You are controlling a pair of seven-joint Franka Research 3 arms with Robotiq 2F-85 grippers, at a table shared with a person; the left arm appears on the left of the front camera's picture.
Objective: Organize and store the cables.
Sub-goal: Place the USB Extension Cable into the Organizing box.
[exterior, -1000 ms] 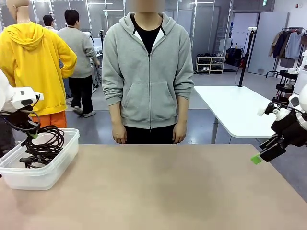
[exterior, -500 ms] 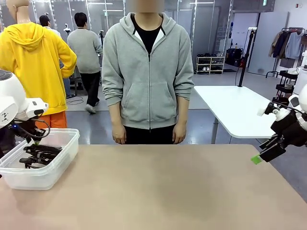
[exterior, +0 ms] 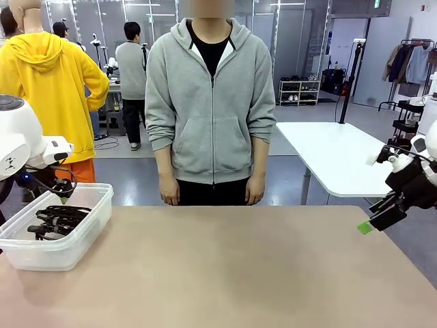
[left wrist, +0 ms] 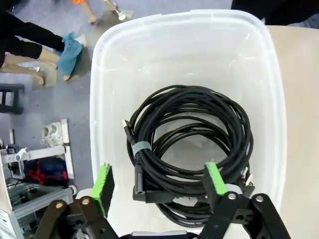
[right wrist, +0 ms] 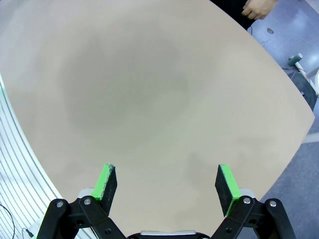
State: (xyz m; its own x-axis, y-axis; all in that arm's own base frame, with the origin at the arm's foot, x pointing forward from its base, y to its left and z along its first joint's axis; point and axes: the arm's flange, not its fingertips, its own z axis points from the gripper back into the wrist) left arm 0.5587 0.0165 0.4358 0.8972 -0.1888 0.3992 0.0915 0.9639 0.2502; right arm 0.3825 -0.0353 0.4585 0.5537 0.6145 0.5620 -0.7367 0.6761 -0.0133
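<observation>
Both jaws gape empty; cables coiled in bin.

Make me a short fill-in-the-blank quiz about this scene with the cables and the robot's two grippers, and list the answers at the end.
1. The coiled black cables lie inside a clear plastic ____.
2. The left gripper hovers above the cables with its jaws ____.
3. The right gripper is open and holds ____.
4. The person stands at the far side of the ____.

Missing words: bin; open; nothing; table
</observation>
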